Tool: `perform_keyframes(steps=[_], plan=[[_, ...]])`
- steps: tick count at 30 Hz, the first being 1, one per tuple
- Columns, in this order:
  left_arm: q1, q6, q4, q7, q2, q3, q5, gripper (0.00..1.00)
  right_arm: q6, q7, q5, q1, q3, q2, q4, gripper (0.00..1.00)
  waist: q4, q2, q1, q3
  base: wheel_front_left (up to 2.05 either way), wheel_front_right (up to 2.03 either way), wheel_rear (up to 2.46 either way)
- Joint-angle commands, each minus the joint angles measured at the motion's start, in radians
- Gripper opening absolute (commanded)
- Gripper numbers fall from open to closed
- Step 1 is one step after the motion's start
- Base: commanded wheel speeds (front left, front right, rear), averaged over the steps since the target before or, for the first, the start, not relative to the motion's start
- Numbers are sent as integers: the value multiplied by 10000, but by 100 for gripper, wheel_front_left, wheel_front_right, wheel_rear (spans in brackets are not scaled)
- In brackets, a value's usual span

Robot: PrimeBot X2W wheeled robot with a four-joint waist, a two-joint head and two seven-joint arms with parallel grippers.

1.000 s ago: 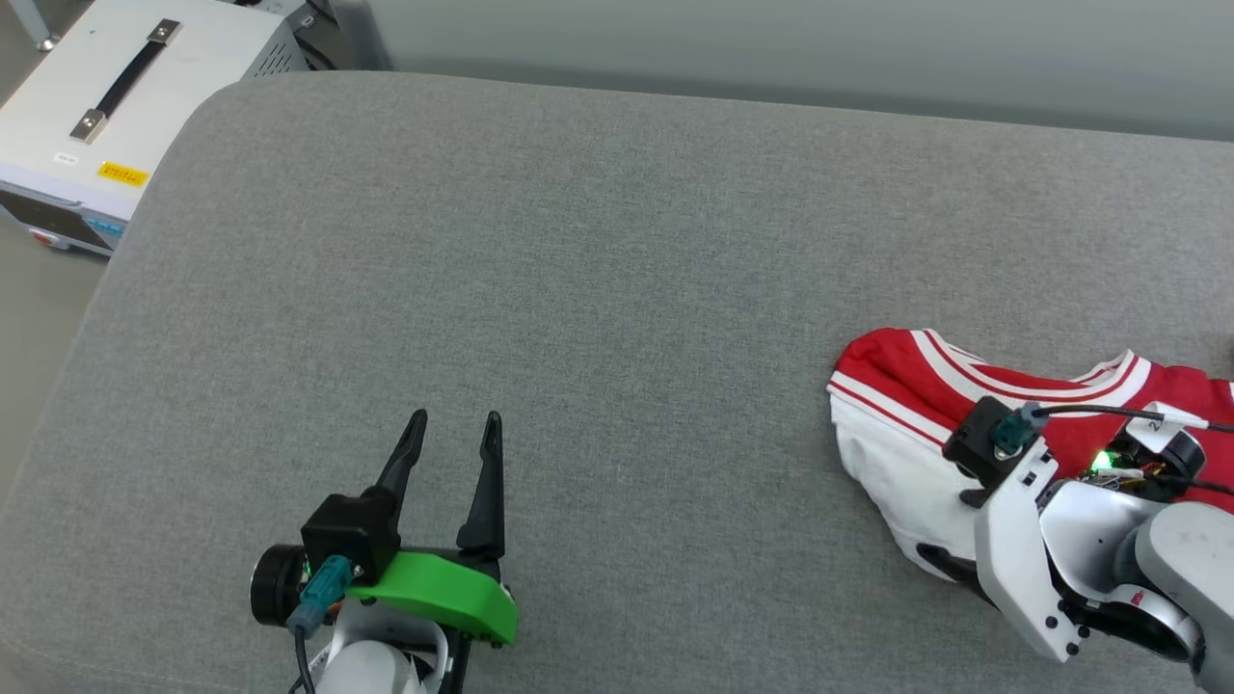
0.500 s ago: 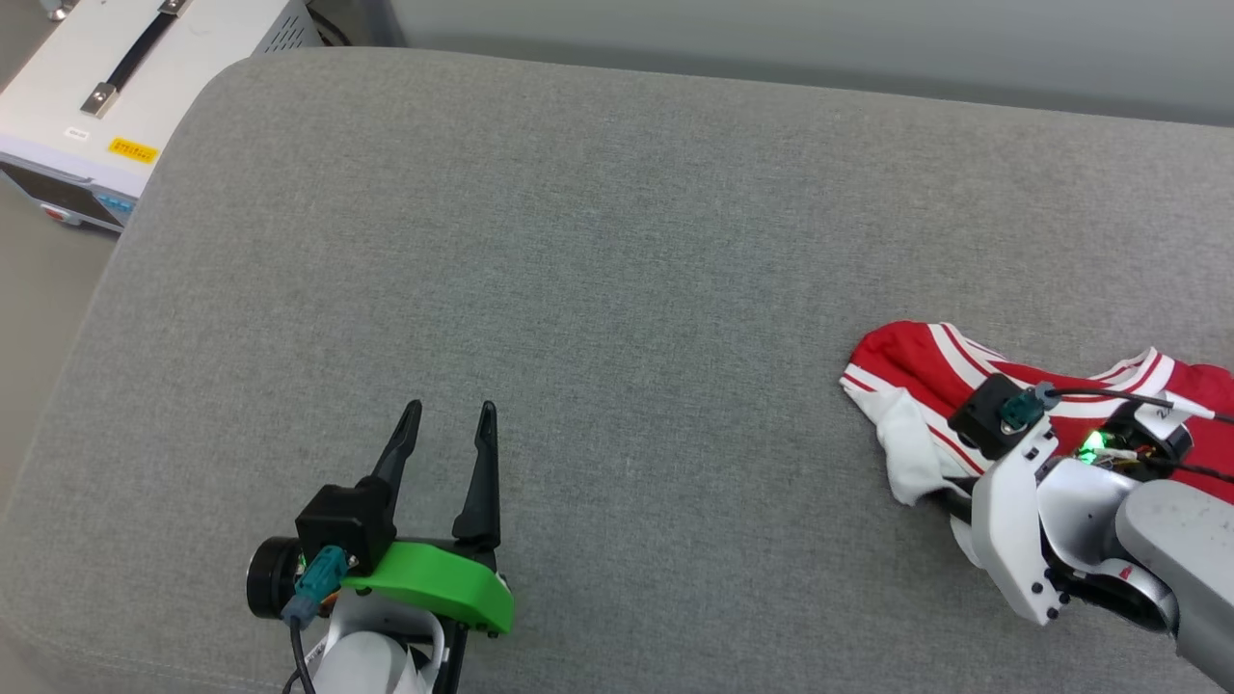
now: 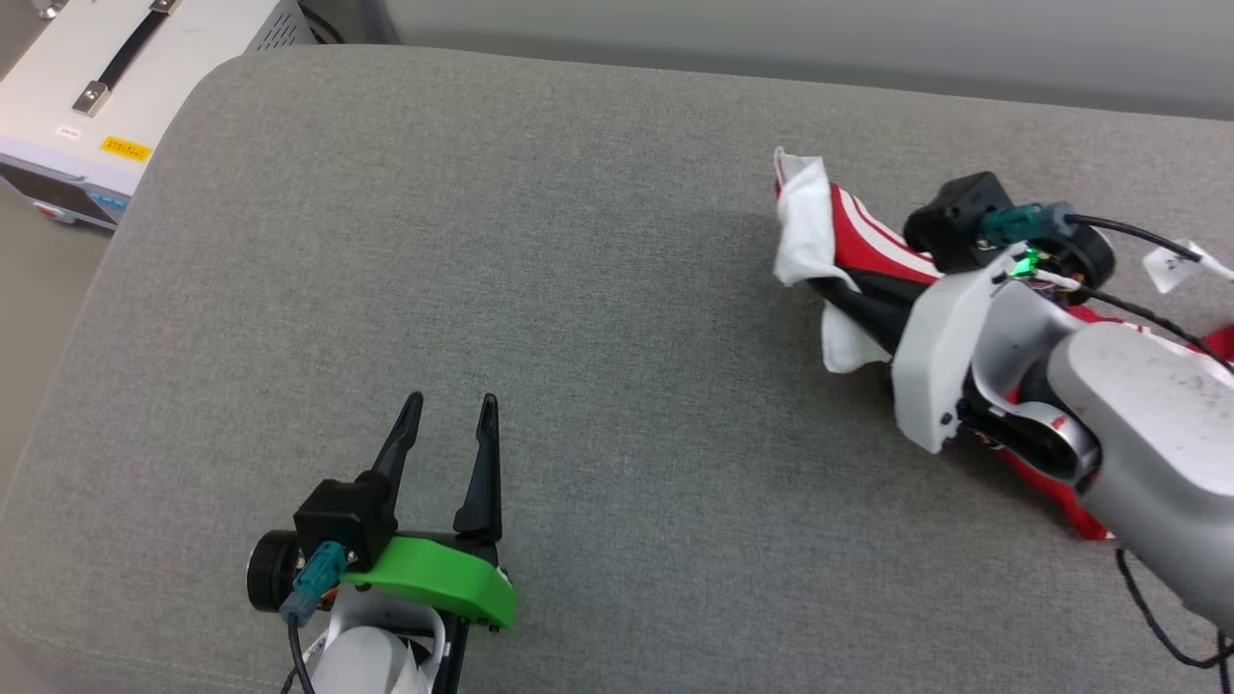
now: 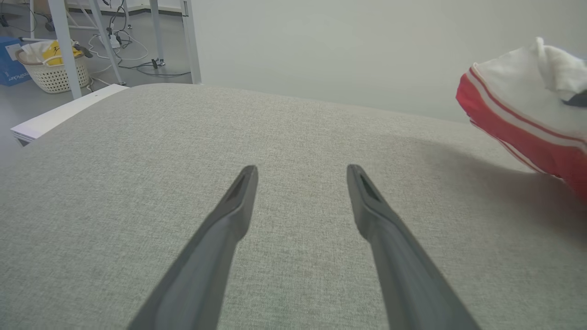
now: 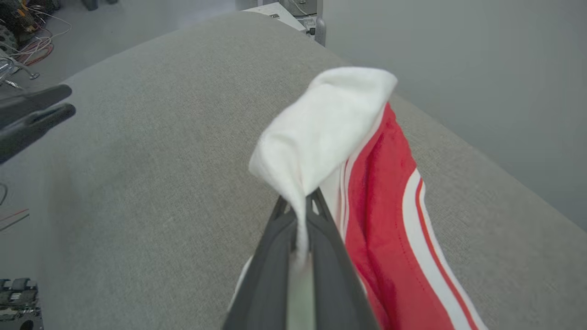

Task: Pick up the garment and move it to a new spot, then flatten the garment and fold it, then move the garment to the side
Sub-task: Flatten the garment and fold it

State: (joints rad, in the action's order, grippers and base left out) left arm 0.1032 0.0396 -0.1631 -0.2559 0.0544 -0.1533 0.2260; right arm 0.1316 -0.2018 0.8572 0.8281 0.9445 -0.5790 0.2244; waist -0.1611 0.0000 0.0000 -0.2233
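The garment (image 3: 853, 239), red with a white sleeve and red-white striped trim, hangs bunched from my right gripper (image 3: 827, 287) above the right part of the grey cushion. In the right wrist view the right gripper (image 5: 298, 204) is shut on the white sleeve of the garment (image 5: 330, 123), and red cloth trails down to its right. The rest of the garment lies under my right arm, mostly hidden. My left gripper (image 3: 451, 403) stands open near the front edge with nothing between its fingers. The left gripper (image 4: 302, 170) has the garment (image 4: 518, 114) far to its right.
The grey cushioned surface (image 3: 578, 289) has a rounded left end and wide bare room in the middle. A white equipment box (image 3: 87, 87) stands beyond its left end. A grey wall runs behind. A basket (image 4: 50, 68) and cables sit on the floor far off.
My right gripper shut on the white sleeve, then rose and swung toward the back of the cushion, lifting the garment. The left arm stayed put. The head camera shifted slightly.
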Motion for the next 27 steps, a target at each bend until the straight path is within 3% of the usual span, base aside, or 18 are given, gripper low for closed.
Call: perform_keyframes(steps=[1, 11, 15, 20, 21, 22, 27], plan=[[191, -79, 26, -59, -41, 10, 89, 100, -9, 123, -3, 252, 121, 438, 237, 0, -119, 0, 0, -146, 0, 0, 0], [390, -172, 6, -59, -41, -4, 272, 100, -9, 262, 241, 828, 2325, 2746, 2357, 0, -390, 0, 0, -566, 0, 0, 0], [466, -191, -16, -59, -41, -41, 324, 100, -9, -54, 348, 569, 3139, 3183, 3295, 0, -439, 0, 0, -660, 0, 0, 0], [520, -212, -64, -59, -41, -28, 346, 100, -9, -55, 267, 146, 3333, 3383, 3869, 0, -430, 0, 0, -648, 0, 0, 0], [492, -217, -96, -59, -41, 34, 318, 100, -9, 210, 140, 101, 3347, 3391, 3900, 44, -363, 0, 0, -561, 0, 0, 0], [462, -221, -111, -59, -41, 63, 298, 100, -9, 438, 123, 86, 3350, 3382, 3870, 100, -324, 0, 0, -494, 0, 0, 0], [251, -241, -142, -59, -41, 216, 164, 100, -9, 2045, -239, 258, 3354, 3018, 3498, 100, -123, 0, 0, -74, 0, 0, 0]])
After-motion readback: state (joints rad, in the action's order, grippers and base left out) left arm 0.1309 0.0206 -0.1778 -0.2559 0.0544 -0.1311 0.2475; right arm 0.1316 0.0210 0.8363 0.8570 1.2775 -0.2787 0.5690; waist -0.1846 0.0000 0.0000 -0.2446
